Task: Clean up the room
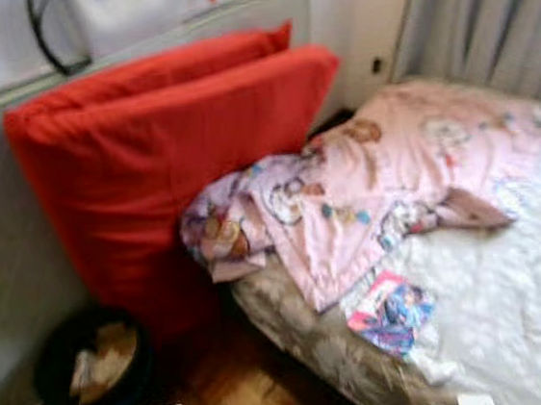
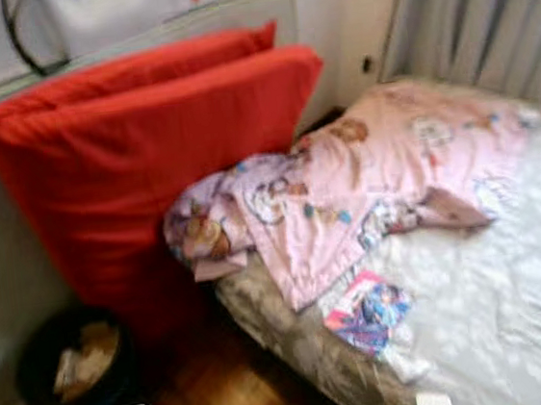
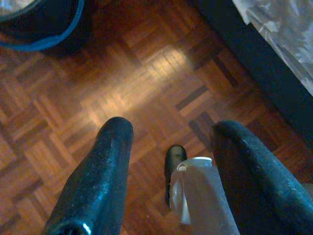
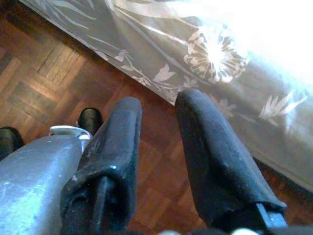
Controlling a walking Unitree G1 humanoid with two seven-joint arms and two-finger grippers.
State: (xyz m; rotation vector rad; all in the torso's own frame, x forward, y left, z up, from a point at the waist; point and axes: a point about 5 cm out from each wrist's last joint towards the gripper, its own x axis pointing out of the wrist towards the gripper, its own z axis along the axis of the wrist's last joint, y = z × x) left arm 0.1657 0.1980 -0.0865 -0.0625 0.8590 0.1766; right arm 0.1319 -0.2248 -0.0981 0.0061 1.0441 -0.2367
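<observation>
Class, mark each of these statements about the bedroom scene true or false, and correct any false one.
1. The large red cushions lean upright beside the bed. True.
2. The pink patterned blanket is folded neatly. False: it lies crumpled, one end hanging off the bed's edge.
3. A colourful picture book lies on the grey floral bedsheet. True.
4. The dark round basket sits on the bed. False: it stands on the wooden parquet floor.
5. The left gripper holds the book. False: its fingers are open above the floor.

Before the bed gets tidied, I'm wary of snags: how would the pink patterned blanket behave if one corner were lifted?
The pink blanket lies crumpled in soft folds, so it would probably sag and trail rather than rise flat. One bunched end hangs over the bed edge beside the red cushions, so it might drag against them.
</observation>
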